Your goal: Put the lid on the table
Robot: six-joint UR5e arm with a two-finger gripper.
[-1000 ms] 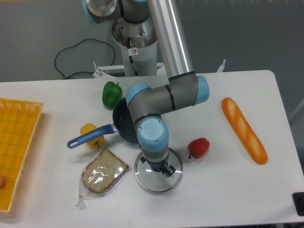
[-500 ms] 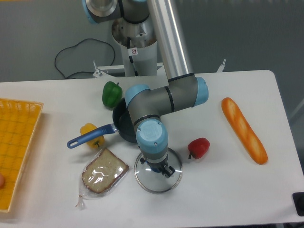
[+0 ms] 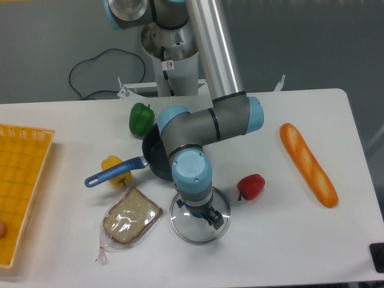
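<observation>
My gripper [image 3: 204, 214] points straight down over the centre of the lid [image 3: 200, 218]. My wrist hides the knob and most of the fingers, so I cannot tell whether the jaws are closed on it. The lid appears to lie flat on the table [image 3: 288, 240], just in front of the saucepan [image 3: 153, 157] and beside the red pepper [image 3: 251, 186]. Handling judgement: glass disc, rigid, smooth, breakable, moderately heavy. Grasp only at the central knob; lower gently.
</observation>
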